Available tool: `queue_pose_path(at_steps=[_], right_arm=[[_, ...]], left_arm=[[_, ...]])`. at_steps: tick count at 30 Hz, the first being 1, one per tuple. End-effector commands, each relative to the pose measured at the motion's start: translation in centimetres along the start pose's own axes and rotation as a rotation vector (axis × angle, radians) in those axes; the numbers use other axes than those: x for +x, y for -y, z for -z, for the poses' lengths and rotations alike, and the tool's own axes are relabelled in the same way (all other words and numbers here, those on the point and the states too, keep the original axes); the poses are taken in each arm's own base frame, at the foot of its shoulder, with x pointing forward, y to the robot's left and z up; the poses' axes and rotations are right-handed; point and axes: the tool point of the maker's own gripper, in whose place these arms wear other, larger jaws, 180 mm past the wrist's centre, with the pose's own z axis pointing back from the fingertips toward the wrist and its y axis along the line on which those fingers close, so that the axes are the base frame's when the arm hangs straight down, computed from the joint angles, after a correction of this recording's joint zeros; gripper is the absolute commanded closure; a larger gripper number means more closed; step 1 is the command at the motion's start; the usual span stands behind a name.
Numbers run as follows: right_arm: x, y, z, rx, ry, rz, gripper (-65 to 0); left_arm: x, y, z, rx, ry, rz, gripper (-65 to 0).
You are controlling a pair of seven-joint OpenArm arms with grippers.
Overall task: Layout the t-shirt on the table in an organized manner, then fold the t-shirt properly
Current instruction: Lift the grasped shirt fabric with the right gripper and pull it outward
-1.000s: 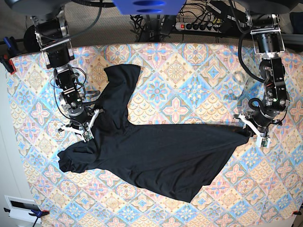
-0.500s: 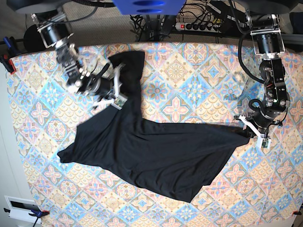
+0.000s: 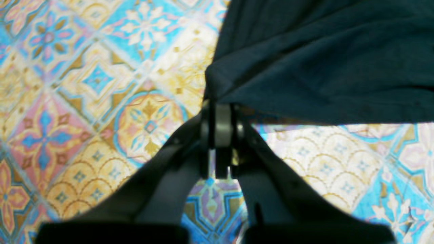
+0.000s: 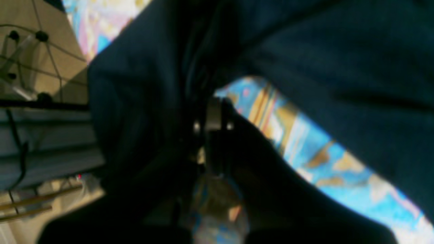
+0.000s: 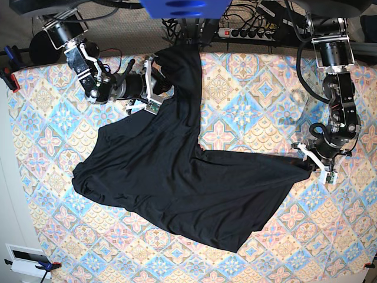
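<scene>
The black t-shirt (image 5: 177, 183) lies spread and crumpled over the patterned table (image 5: 247, 94). My left gripper (image 5: 311, 165), at the base view's right, is shut on a corner of the t-shirt (image 3: 305, 61); in the left wrist view its closed tips (image 3: 220, 105) pinch the fabric well above the table (image 3: 67, 101). My right gripper (image 5: 155, 82), at the base view's upper left, is shut on the t-shirt and holds a long strip of it raised toward the table's far edge. In the right wrist view the gripper (image 4: 213, 115) is wrapped in dark t-shirt fabric (image 4: 339, 67).
A power strip (image 5: 247, 32) and cables lie beyond the table's far edge. A black clamp grips the cloth at the left edge. A white device (image 5: 26, 259) sits at the lower left off the table.
My right gripper has swung from the table's left side up and rightward to the far edge, dragging the t-shirt's upper part with it. The left gripper has stayed put.
</scene>
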Motion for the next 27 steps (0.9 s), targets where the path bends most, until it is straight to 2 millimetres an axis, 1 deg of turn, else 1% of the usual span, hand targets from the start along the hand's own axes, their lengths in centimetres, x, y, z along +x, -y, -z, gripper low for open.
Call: queue_pose_path(at_steps=[1, 6, 8, 11, 13, 15, 17, 21, 23, 25, 27], right_arm=[[0.1, 0.2, -0.5, -0.012, -0.026, -0.028, -0.3], [1.1, -0.5, -1.3, -0.021, -0.059, -0.098, -0.3], [1.4, -0.9, -1.3, -0.016, -0.068, -0.116, -0.4], [1.5, -3.1, -0.6, 0.038, -0.086, -0.167, -0.4], [1.1, -5.0, 0.3, 0.094, -0.106, -0.196, -0.4], [0.8, -6.4, 0.9, 0.137, -0.117, -0.215, -0.4], [0.6, -7.3, 1.3, 0.162, -0.122, -0.223, -0.4], [0.8, -7.1, 1.2, 0.155, -0.116, -0.219, -0.4], [1.0, -6.7, 1.1, 0.141, -0.108, -0.213, -0.4], [1.6, -6.1, 0.9, 0.123, -0.090, -0.205, -0.4], [2.7, -5.8, 1.0, 0.108, -0.057, -0.192, -0.4]], left_arm=[[2.1, -0.6, -0.6, 0.010, 0.062, 0.011, 0.0], [2.1, -0.6, -0.6, 0.010, 0.062, 0.011, 0.0], [2.1, -0.6, -0.6, 0.010, 0.062, 0.011, 0.0], [2.1, -0.6, -0.6, 0.010, 0.060, 0.011, 0.0], [2.1, -0.6, -0.6, 0.010, 0.060, 0.011, 0.0], [2.1, -0.6, -0.6, 0.010, 0.060, 0.011, 0.0], [2.1, -0.6, -0.6, 0.010, 0.060, 0.011, 0.0], [2.1, -0.7, -0.6, 0.011, 0.061, 0.010, 0.0], [2.1, -0.7, -0.6, 0.011, 0.061, 0.010, 0.0], [2.1, -0.7, -0.6, 0.011, 0.061, 0.010, 0.0], [2.1, -0.7, -0.6, 0.011, 0.061, 0.010, 0.0]])
